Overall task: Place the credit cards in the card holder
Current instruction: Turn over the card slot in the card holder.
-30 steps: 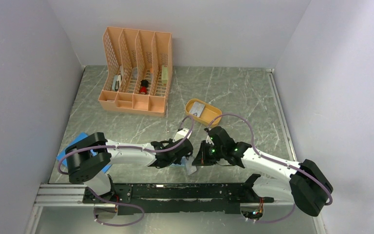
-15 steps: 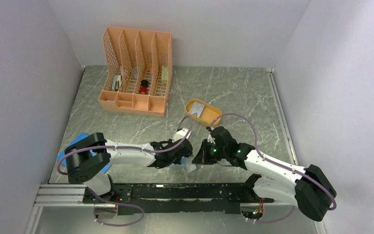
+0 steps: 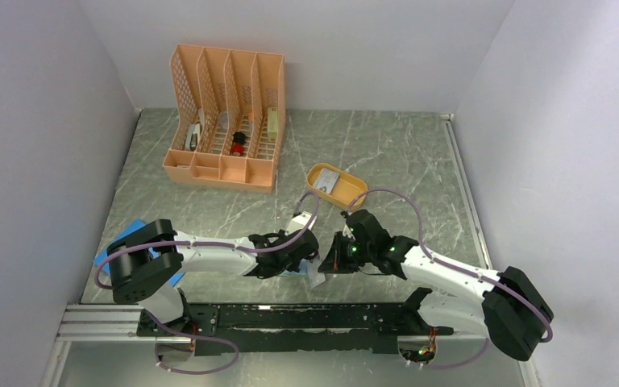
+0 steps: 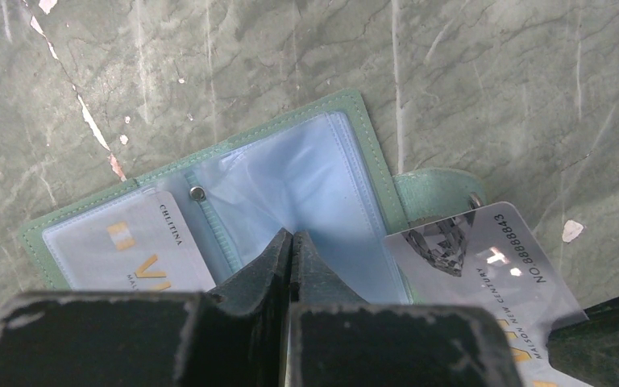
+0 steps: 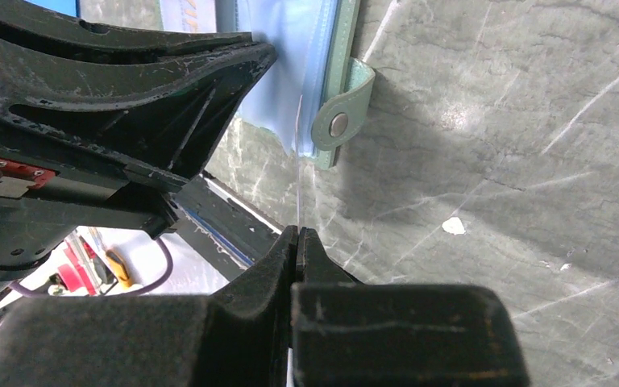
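The card holder [image 4: 290, 173] lies open on the table near the front edge, green-rimmed with pale blue clear pockets. One credit card [image 4: 133, 250] sits in its left pocket. My left gripper [image 4: 292, 235] is shut, pinching a clear pocket leaf whose creases run up to the tips. My right gripper [image 5: 299, 234] is shut on a second credit card [image 4: 471, 262], seen edge-on [image 5: 298, 161] with its far edge at the holder's right rim by the snap tab [image 5: 338, 125]. In the top view both grippers, left [image 3: 308, 260] and right [image 3: 332, 262], meet over the holder.
An orange oval tray [image 3: 355, 193] behind the grippers holds another card [image 3: 328, 179]. An orange file organiser [image 3: 226, 121] stands at the back left. A blue flat sheet [image 3: 122, 240] lies under the left arm's base. The table's front rail [image 3: 290, 318] runs just below the holder.
The right arm's elbow and base end have shifted slightly; both grippers stay shut at the same spot over the holder.
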Robot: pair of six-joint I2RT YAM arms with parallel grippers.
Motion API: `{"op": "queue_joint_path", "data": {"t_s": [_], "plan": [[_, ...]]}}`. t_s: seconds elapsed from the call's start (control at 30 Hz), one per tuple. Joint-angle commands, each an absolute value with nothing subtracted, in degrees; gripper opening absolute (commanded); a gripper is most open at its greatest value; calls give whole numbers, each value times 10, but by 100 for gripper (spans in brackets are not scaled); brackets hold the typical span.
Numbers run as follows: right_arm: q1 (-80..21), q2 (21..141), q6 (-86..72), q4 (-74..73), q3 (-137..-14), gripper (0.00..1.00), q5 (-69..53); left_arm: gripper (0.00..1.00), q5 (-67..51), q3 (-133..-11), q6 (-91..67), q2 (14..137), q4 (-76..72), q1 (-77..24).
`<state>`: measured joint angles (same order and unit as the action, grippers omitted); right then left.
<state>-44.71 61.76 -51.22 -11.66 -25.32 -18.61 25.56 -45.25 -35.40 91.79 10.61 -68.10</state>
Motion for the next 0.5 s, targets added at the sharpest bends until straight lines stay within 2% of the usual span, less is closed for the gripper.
{"op": "queue_joint_path", "data": {"t_s": [0.0,0.47], "plan": [[-449,624,-514,-117,-247,0,-184,5,252,-428,-359,928,149,-683],[-450,645,-507,-93,-250,0,-207,5,249,-428,-361,925,147,-683]]}}
